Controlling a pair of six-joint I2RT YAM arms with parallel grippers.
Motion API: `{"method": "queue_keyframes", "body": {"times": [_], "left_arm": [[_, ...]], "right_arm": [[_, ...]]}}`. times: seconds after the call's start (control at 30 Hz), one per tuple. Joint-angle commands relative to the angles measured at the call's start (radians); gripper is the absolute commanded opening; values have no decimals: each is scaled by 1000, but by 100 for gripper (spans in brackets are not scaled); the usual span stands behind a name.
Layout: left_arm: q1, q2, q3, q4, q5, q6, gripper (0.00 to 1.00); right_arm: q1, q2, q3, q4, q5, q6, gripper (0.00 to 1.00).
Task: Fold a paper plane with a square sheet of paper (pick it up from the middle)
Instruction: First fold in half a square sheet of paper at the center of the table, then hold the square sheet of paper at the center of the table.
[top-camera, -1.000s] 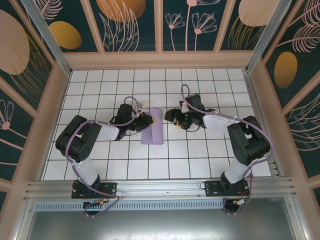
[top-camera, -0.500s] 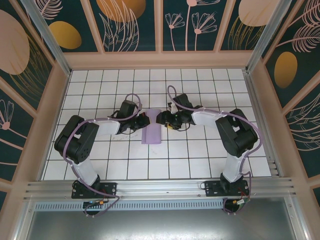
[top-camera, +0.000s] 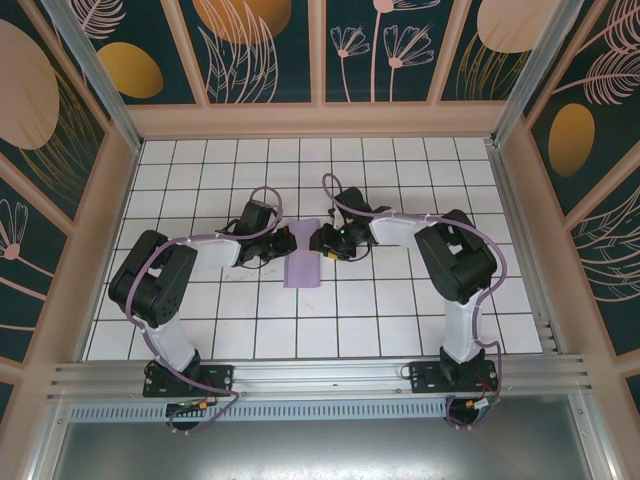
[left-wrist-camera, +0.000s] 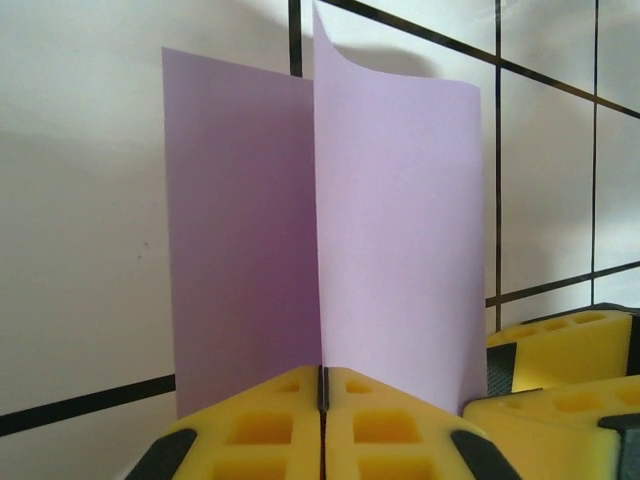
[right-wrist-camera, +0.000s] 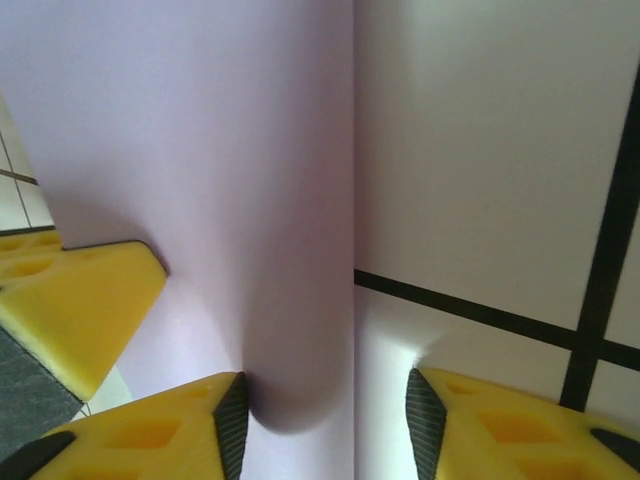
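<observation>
Lilac square sheet of paper (top-camera: 303, 270), doubled, is sitting midway on the bench (top-camera: 380, 300). Left gripper (left-wrist-camera: 322, 385) is clenching its upper layer's free edge; right gripper (right-wrist-camera: 325, 395) is straddling the fold, jaws released, and should close squarely on the crease.

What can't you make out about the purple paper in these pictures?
- Top view: parts of the paper's sides are hidden behind the left gripper and right gripper; any creases are too small to see.
- Left wrist view: yellow fingers cover its near edge.
- Right wrist view: the paper runs off the top and left edges, so its outline is cut.
</observation>
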Motion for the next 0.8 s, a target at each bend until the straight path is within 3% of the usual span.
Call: {"method": "queue_keyframes", "body": {"times": [0.0,0.17,0.4,0.53,0.67,0.77], "left_arm": [[-1,-11,25,-33,-25,5,15],[1,-37,49,-80,-39,2,30],[38,-132,63,-170,-149,-10,57],[65,-179,57,-191,-188,-13,74],[80,-207,44,-182,-228,-12,99],[84,-209,40,-168,-241,-6,98]], "right_arm": [[8,45,19,-92,84,15,44],[18,87,21,-135,141,27,41],[28,140,23,-165,180,36,40],[35,173,40,-201,212,35,41],[38,209,56,-224,225,24,43],[44,236,75,-251,242,4,45]]}}
